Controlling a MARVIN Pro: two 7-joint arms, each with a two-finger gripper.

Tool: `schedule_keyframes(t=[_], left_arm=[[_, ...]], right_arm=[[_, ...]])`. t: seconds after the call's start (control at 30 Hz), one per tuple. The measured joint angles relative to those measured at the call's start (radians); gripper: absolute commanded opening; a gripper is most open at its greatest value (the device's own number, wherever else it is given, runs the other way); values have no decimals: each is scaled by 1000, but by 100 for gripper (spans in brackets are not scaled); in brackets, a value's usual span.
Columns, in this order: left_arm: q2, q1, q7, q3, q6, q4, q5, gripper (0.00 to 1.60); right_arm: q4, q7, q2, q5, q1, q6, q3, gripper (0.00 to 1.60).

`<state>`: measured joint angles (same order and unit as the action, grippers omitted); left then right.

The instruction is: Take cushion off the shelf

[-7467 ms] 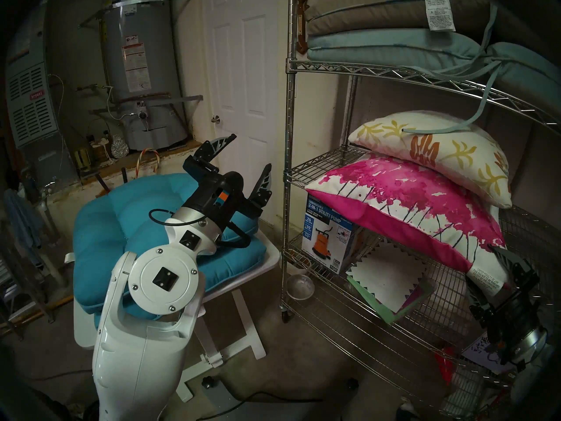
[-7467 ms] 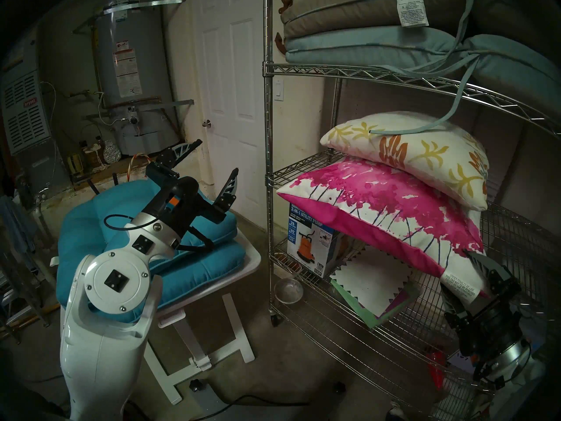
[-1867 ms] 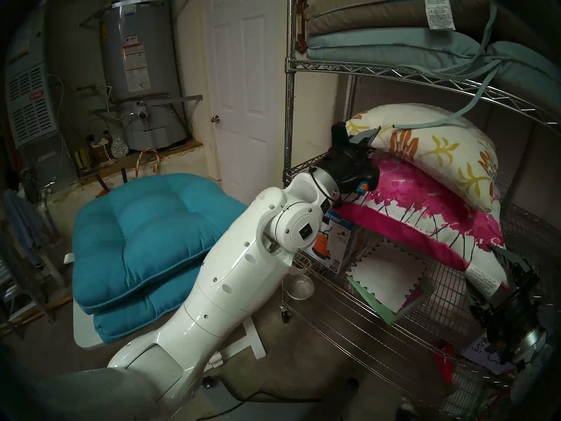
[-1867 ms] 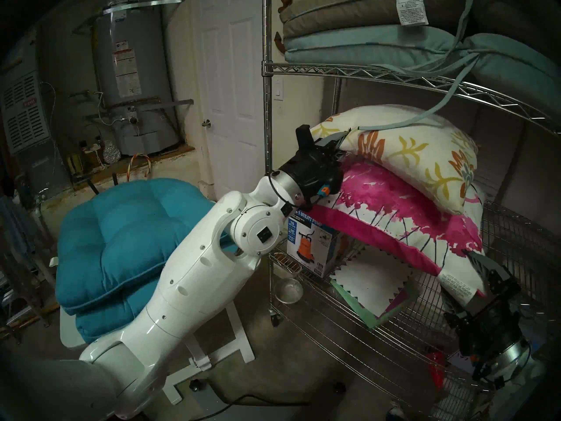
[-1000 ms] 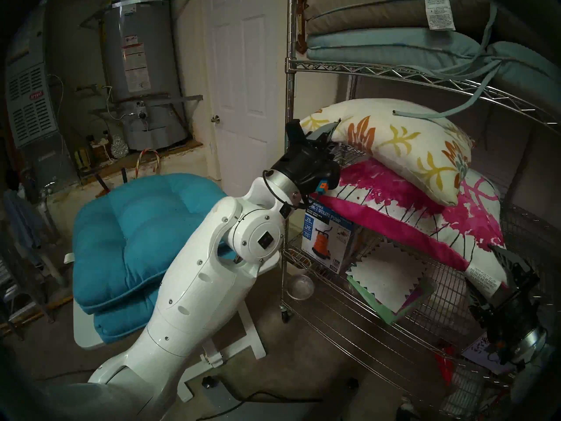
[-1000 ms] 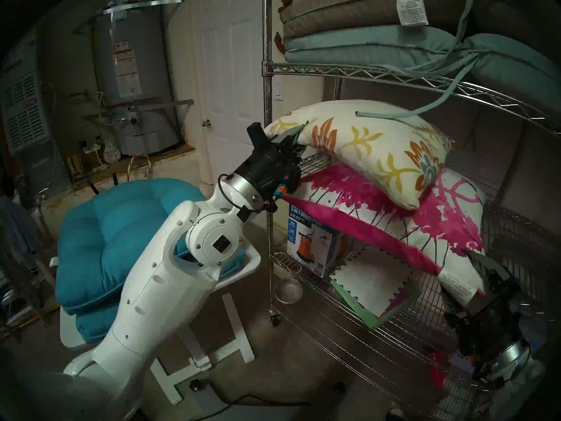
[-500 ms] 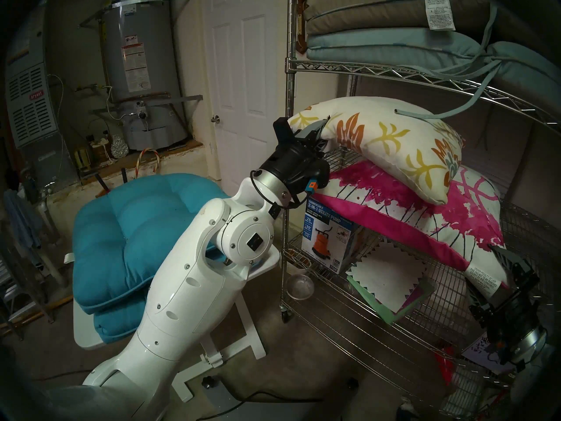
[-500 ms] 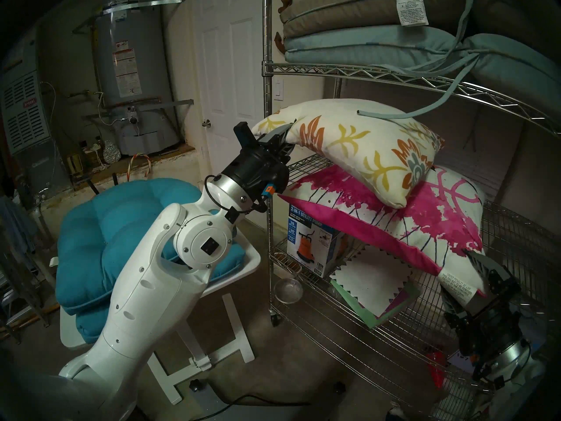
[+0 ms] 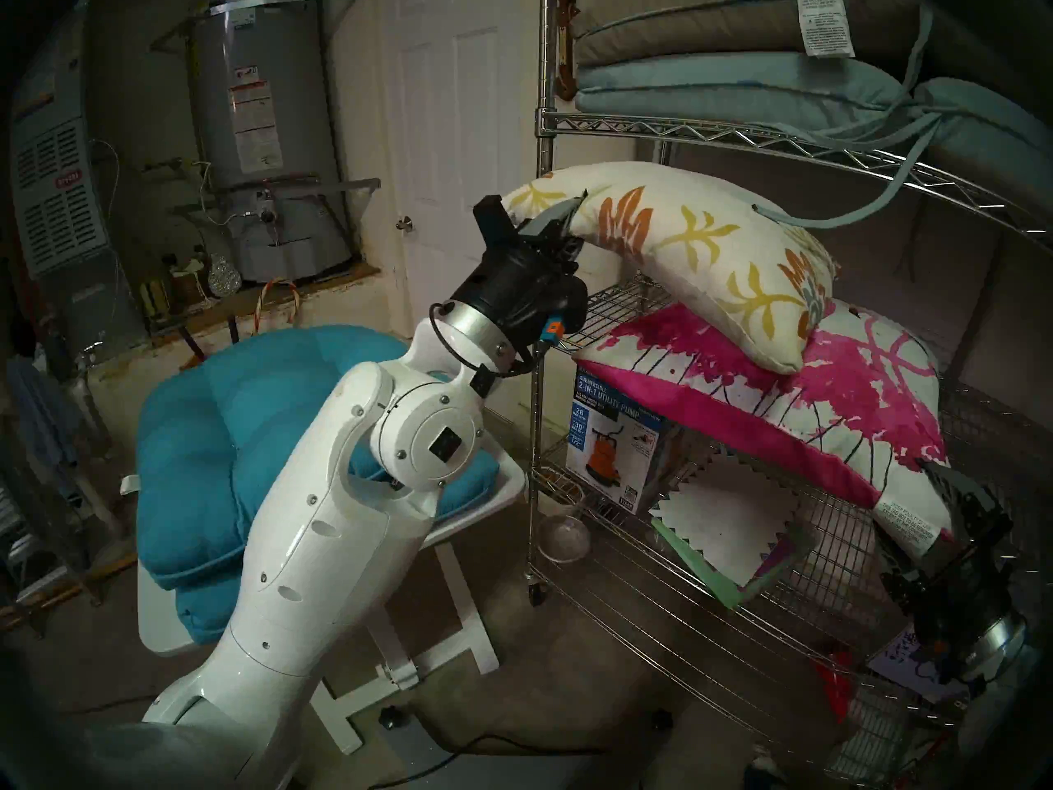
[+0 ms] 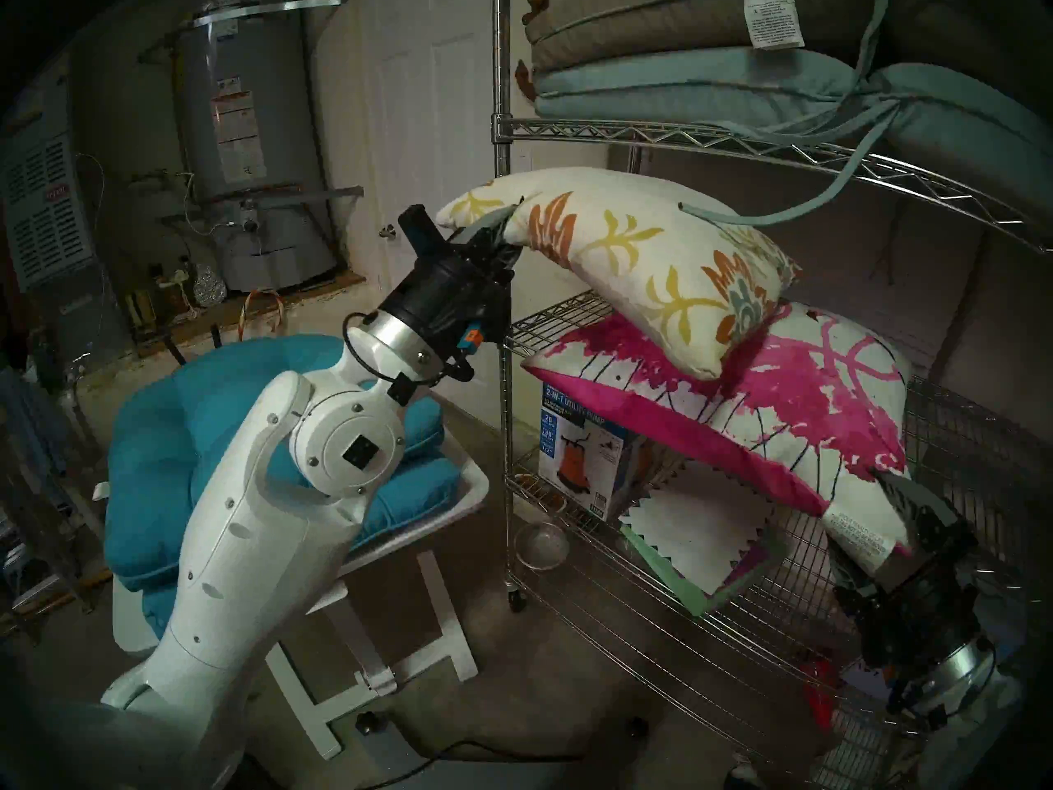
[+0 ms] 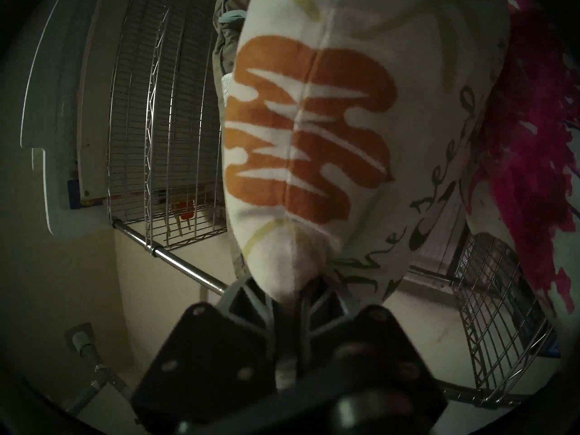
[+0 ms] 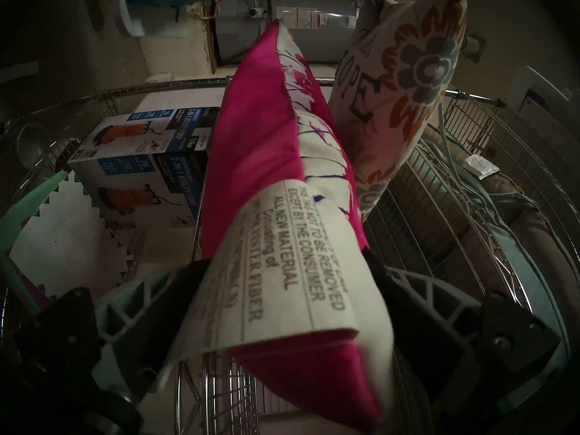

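To the left of the shelf a white folding table carries two stacked teal cushions. From that side the left gripper reaches up to the shelf's front left post, its fingers pinched tight on the near corner of the leaf-print cushion. The wrist view shows the cloth bunched to a point between them.

That corner hangs out past the post, on the table side. The far end rests on the pink splash-print cushion on the shelf's middle tier. The held cushion is cream with yellow and orange leaf sprigs, soft and well stuffed, and it sags into an arch from the grip.

To do this pull well, I'd say lift the corner a little while drawing it away from the shelf toward the table, so the belly clears the post and the wire tier above. A pale blue tie cord from the seat pads on the upper tier lies across its top; it looks loose, but a slow pull lets it slide off rather than snag. A pinch on one corner may slip as more weight comes free.

At the shelf's right end the right gripper stands with fingers wide either side of the pink cushion's tagged corner, not squeezing it as far as I can tell.
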<state>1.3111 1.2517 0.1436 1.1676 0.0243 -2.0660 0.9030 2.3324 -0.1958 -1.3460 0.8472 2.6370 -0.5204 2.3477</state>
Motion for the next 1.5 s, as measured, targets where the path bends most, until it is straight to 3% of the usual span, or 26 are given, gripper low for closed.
schedule_keyframes(t=[1.0, 1.5], left_arm=[[-105, 120, -5, 215, -25, -167, -25, 0], [-141, 270, -27, 404, -57, -274, -39, 0]], right_arm=[[0, 6, -7, 1, -7, -6, 2, 160], [0, 9, -10, 2, -10, -9, 3, 160]])
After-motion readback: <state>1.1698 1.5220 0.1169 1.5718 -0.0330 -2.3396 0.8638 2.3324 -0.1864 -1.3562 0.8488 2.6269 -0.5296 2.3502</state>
